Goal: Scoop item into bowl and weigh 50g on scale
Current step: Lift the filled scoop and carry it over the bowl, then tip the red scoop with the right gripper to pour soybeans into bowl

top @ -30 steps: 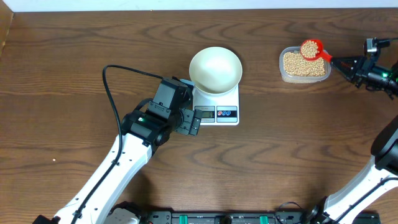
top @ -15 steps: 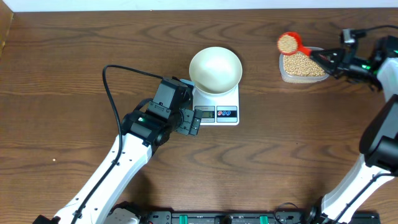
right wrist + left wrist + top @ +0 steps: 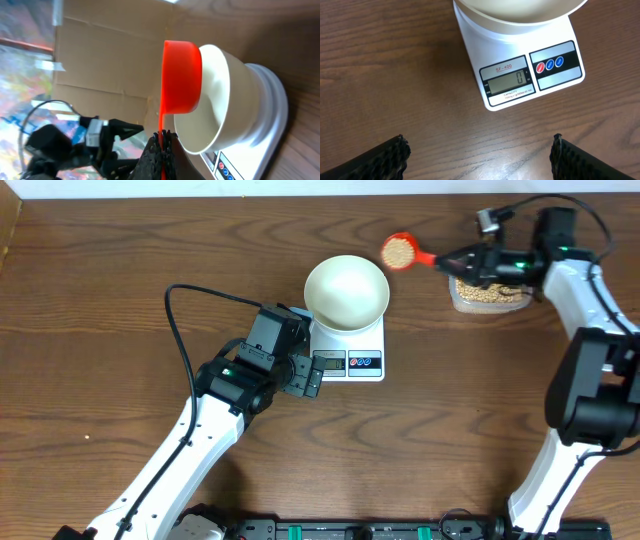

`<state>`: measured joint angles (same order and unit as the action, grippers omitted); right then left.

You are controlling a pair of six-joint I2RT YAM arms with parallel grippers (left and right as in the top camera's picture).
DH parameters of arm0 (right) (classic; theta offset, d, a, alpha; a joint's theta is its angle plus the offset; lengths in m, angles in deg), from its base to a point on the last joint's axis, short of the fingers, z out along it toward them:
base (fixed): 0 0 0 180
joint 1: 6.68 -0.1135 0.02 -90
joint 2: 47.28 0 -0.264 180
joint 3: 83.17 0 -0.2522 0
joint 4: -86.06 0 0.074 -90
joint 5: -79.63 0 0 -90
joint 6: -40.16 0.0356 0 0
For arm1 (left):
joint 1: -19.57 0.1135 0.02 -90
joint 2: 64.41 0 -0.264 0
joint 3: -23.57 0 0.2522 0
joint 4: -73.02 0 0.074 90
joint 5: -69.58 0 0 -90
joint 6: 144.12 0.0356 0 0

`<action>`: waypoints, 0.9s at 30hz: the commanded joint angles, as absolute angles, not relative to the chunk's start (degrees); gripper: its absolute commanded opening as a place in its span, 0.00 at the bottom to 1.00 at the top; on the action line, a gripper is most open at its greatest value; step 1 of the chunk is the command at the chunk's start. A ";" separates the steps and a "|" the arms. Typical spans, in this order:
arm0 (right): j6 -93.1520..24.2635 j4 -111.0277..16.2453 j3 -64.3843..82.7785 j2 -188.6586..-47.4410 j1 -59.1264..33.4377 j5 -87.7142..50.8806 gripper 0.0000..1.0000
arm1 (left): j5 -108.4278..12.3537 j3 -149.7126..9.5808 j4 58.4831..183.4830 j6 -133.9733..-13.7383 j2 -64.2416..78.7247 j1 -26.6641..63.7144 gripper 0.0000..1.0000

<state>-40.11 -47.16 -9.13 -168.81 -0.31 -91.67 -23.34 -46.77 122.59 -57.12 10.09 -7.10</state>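
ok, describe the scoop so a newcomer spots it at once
Start at the white bowl on the scale, mid-table. Between it and the clear tub, the right claw holds a scoop. Unlike those two it is bright red, and heaped with tan beans.

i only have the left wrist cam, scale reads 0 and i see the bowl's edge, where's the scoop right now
Observer: In the overhead view the red scoop, filled with beans, hangs just right of the bowl, not yet over it.
Operator: who's holding it
Observer: The right gripper, shut on the scoop's handle. The right wrist view shows the handle pinched between its fingers.
Operator: anything in the bowl yet
Observer: No, the overhead view shows its inside bare and white.
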 commanded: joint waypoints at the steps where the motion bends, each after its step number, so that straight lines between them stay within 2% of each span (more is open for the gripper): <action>1: -36.50 -48.67 -9.83 -168.11 -3.63 -88.44 0.01 | -23.47 -45.70 122.76 -57.17 10.20 -6.86 0.92; 8: -36.96 -49.02 -9.83 -166.74 -8.44 -82.25 0.01 | -23.47 -45.70 122.74 -57.17 10.20 -6.86 0.92; 13: -41.77 -48.69 -9.83 -166.26 -11.92 -79.87 0.01 | -23.45 -45.70 122.76 -57.17 10.20 -6.86 0.92; 27: -48.13 -41.57 -9.83 -157.36 -20.20 -45.51 0.01 | -23.47 -45.67 122.74 -57.17 10.20 -6.86 0.92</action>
